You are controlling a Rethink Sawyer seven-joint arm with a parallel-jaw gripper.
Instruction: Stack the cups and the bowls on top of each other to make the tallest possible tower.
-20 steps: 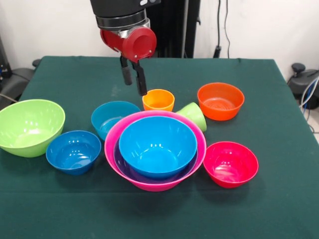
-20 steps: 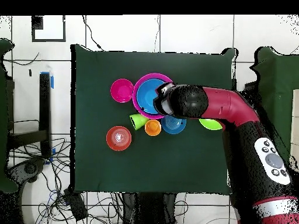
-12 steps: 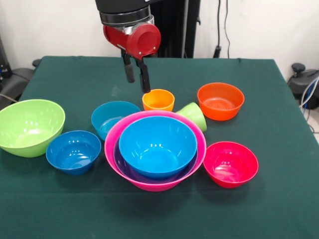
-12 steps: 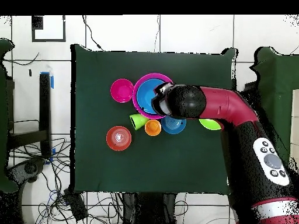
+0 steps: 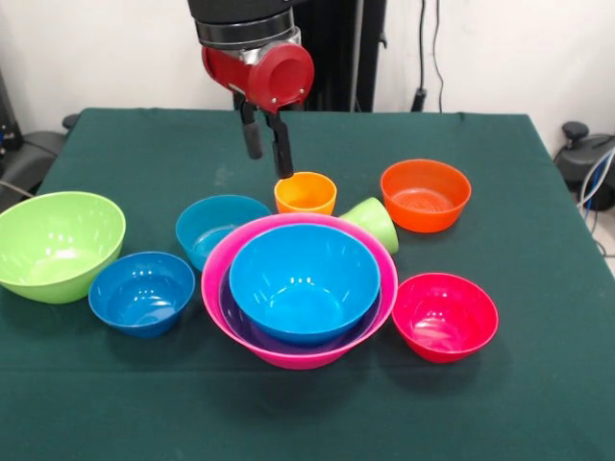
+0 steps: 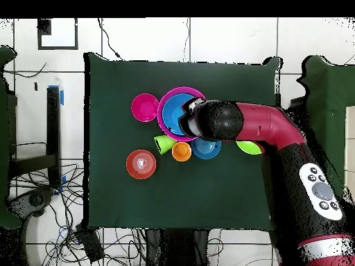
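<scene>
My gripper [image 5: 270, 163] hangs open and empty high above the stacked bowls, on the near side of the orange cup [image 5: 306, 193], which stands upright. The lime green cup [image 5: 373, 223] lies tipped on its side beside it. In front of both sits the tower: the big pink bowl [image 5: 288, 357] holds a purple bowl [image 5: 240, 323] and a sky blue bowl [image 5: 303, 279]. In the overhead view the arm's head covers part of the pink bowl [image 6: 166, 104]; the orange cup [image 6: 182, 151] and the green cup [image 6: 163, 143] show below it.
Loose bowls ring the tower: teal bowl [image 5: 219, 227], dark blue bowl [image 5: 141, 292] and large lime green bowl [image 5: 56, 243] on the left, orange bowl [image 5: 425, 195] and red-pink bowl [image 5: 444, 316] on the right. Bare green cloth lies along the table's near and far edges.
The gripper has risen a little and drifted slightly right in the front view, still open. Cups and bowls have not moved.
</scene>
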